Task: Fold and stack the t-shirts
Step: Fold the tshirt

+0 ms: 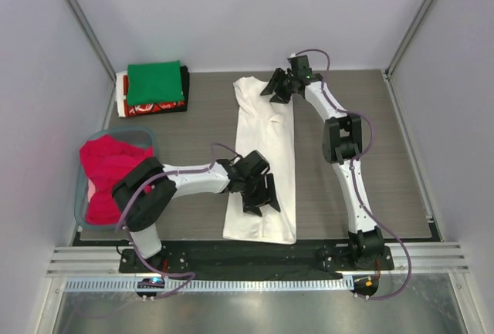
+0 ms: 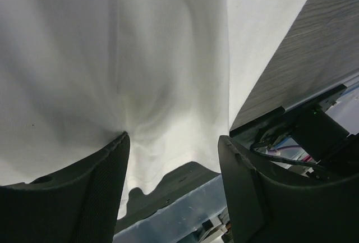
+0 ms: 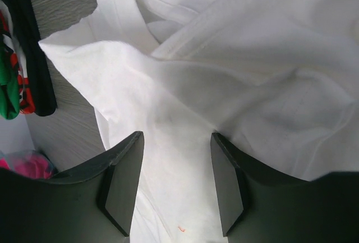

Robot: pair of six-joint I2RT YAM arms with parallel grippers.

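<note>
left gripper point(image 2: 173, 139) | right gripper point(image 3: 176, 134) | both released | soft white t-shirt point(image 1: 270, 141), long creased strip

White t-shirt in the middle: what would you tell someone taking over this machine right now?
Left gripper: jaws open, down on the near end of the white t-shirt.
Right gripper: jaws open over its collar end.
The shirt lies as a long narrow strip.
Done: folded stack, green on top, far-left corner.
Left: fold the strip crosswise, stack it, then the red tee in the tub.
</note>
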